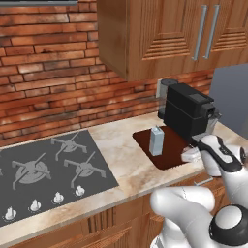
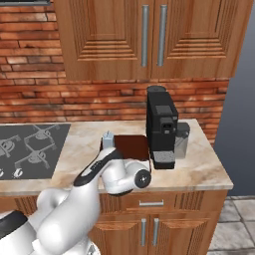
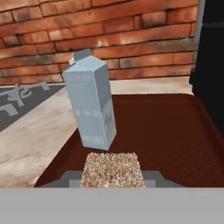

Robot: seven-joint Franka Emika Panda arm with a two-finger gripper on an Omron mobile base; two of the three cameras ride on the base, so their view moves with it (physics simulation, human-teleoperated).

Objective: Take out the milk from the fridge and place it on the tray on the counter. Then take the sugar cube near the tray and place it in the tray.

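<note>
The milk (image 3: 92,105), a pale blue-grey gabled carton, stands upright on the left part of the dark reddish-brown tray (image 3: 166,131). It is also in the left base view as the milk (image 1: 156,140) on the tray (image 1: 170,154), and in the right base view as the milk (image 2: 107,139) peeking over my arm beside the tray (image 2: 132,147). My gripper (image 3: 113,178) hovers low over the tray's near edge, shut on the speckled tan sugar cube (image 3: 113,169), just in front of the carton. In the left base view the gripper (image 1: 188,156) sits at the tray's right front corner.
A big black coffee machine (image 1: 188,112) stands just right of the tray, close to my hand. The grey-black cooktop (image 1: 48,169) lies to the left on the beige counter (image 1: 123,155). Wooden wall cabinets (image 2: 149,37) hang overhead. Plain grey background (image 1: 233,94) bounds the right end.
</note>
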